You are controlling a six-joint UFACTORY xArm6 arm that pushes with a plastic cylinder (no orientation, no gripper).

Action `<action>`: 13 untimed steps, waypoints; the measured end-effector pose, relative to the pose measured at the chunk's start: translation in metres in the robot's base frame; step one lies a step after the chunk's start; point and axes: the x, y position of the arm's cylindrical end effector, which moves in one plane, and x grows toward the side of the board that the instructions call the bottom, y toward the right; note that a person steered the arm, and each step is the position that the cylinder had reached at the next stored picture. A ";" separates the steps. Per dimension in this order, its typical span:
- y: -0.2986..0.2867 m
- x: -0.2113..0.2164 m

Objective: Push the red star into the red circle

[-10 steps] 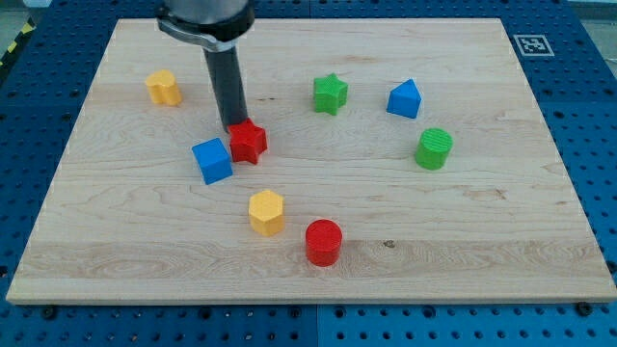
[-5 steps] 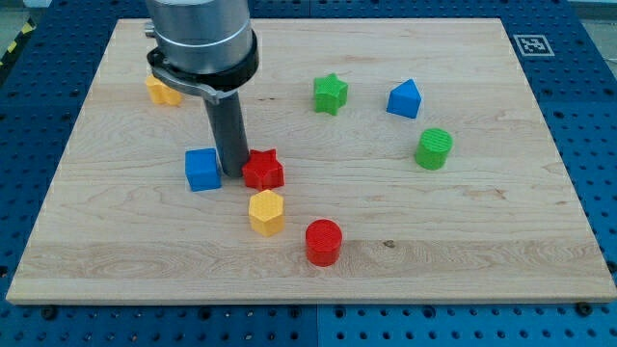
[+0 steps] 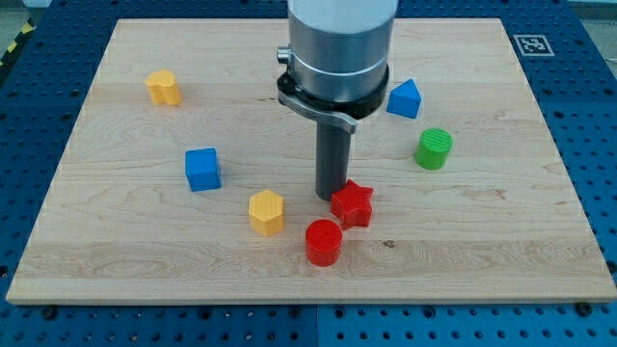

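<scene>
The red star point(image 3: 353, 203) lies low in the middle of the wooden board point(image 3: 482, 241). The red circle point(image 3: 324, 242) stands just below and left of it, a narrow gap apart or barely touching. My tip point(image 3: 333, 197) rests against the star's upper left side. The rod rises from there and the arm's grey body covers the board above it.
A yellow hexagon block point(image 3: 267, 212) sits left of the red circle. A blue cube point(image 3: 203, 169) is further left. A yellow block point(image 3: 164, 87) is at the upper left. A blue block point(image 3: 405, 98) and a green cylinder point(image 3: 434, 148) are at the right.
My tip has swept right and down, pushing the red star from beside the blue cube to just above the red circle. The green star is now hidden behind the arm.
</scene>
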 end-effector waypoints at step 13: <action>0.037 0.025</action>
